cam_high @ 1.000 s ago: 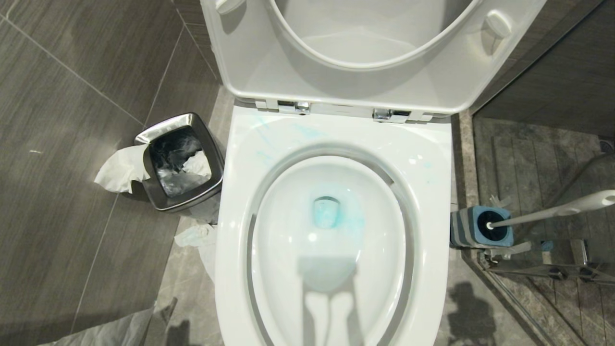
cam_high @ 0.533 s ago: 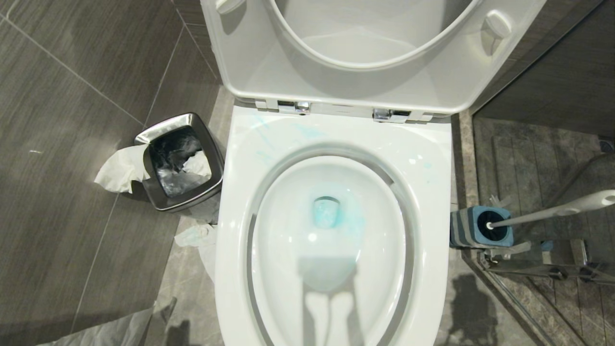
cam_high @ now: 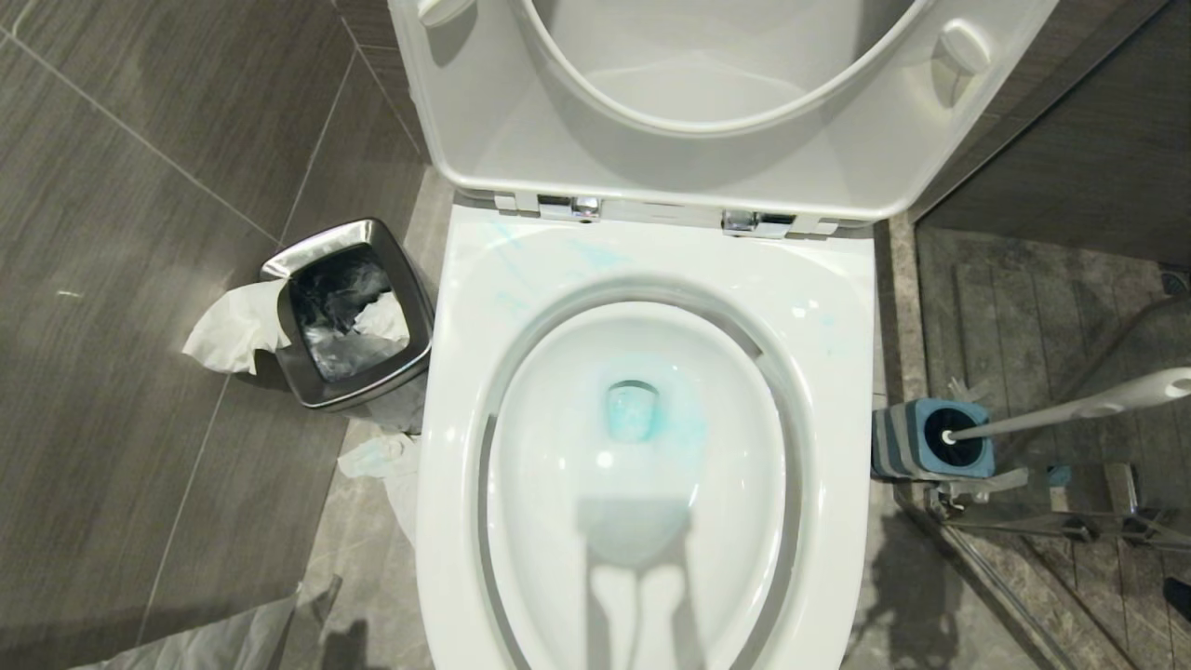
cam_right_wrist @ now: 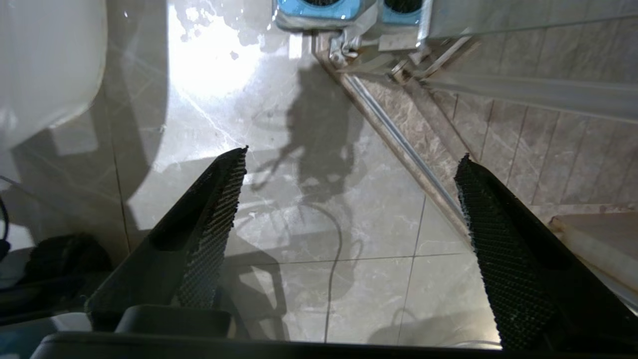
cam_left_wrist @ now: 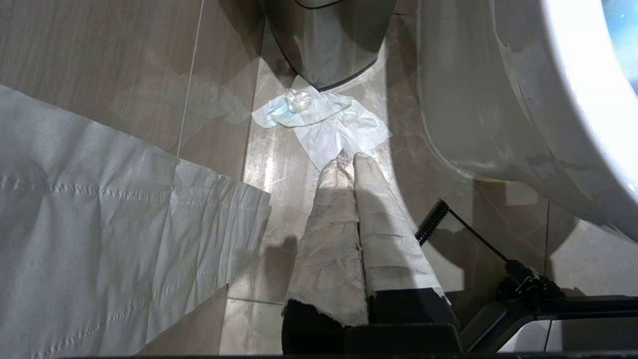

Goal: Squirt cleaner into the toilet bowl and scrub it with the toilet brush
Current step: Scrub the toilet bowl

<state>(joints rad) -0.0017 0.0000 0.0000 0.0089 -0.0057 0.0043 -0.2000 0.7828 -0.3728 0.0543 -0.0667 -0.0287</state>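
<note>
The white toilet bowl point(cam_high: 642, 447) stands open with seat and lid raised, and blue cleaner point(cam_high: 633, 411) tints the water at its drain. The toilet brush point(cam_high: 1070, 412) sits with its black head in the blue-and-grey holder point(cam_high: 916, 439), right of the bowl, its white handle leaning right. My right gripper point(cam_right_wrist: 355, 152) hovers open and empty over the floor tiles between the bowl's side point(cam_right_wrist: 45, 60) and the shower rail, short of the holder point(cam_right_wrist: 319, 7). My left gripper point(cam_left_wrist: 349, 155), its fingers wrapped in white, is shut on nothing low beside the bowl's outer wall point(cam_left_wrist: 498, 99).
A square steel bin point(cam_high: 349, 312) with tissue point(cam_high: 233, 326) stands left of the bowl. Crumpled tissue point(cam_left_wrist: 319, 117) and a paper sheet point(cam_left_wrist: 99, 224) lie on the floor there. The shower door rail point(cam_right_wrist: 398, 134) and its metal fittings point(cam_high: 1023, 507) run close in front of the holder.
The arm's shadow on the floor right of the bowl has spread downward, and a dark part of my right arm now shows at the lower right edge. Brush and bowl are unchanged.
</note>
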